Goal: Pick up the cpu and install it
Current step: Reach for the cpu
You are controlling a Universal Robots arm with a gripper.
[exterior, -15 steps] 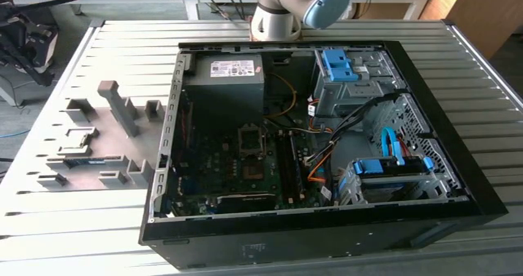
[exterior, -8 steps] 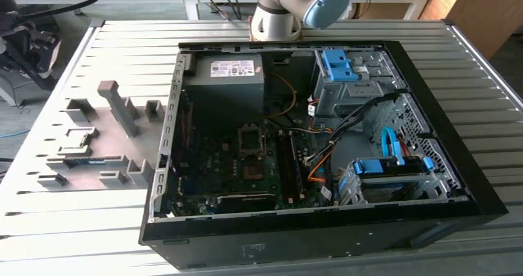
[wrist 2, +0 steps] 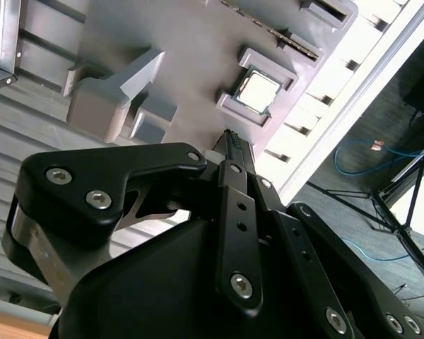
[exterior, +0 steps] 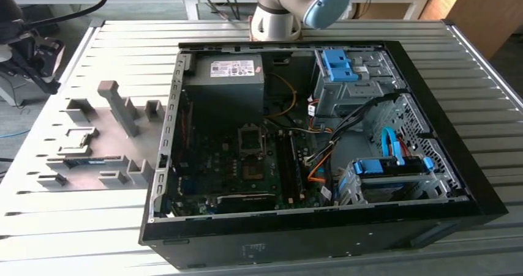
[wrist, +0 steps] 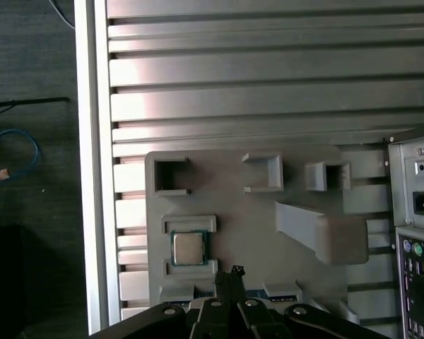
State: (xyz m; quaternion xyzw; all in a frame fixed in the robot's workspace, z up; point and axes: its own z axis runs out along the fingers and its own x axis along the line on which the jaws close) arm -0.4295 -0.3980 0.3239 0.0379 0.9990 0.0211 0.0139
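1. One cpu (wrist: 188, 248) logged: silvery top up, lying flat inside a raised square frame on the grey parts holder (wrist: 247, 233). Seen again as the cpu (wrist 2: 259, 92) in the second wrist view. Untouched, not lifted.
2. One gripper (wrist: 235, 271), hanging above the holder and clear of everything. In the second wrist view, the gripper (wrist 2: 230, 140) tapers to a single narrow tip. Fingers drawn together, no gap to be seen, nothing pinched between them.
3. Key relation: near the tip but not under it. Set off to one side of the finger line and lower down, with bare holder surface between tip and chip. Judged: both a sideways offset and a height gap separating the two.
4. No long axis to speak of: square chip, edges parallel to its frame and to the holder's own edges. Hemmed by frame walls on two opposite edges; more open on the other two, as far as the first wrist view allows.
5. Only one arm on the rig, so no choice of nearer hand.
6. Holder resting on the slatted metal table (exterior: 106, 215), to the exterior view's left of the open computer case (exterior: 327, 245). Black socket (exterior: 251, 138) inside that case, well apart from the cpu. Install not begun, judging by the chip seated in its frame.
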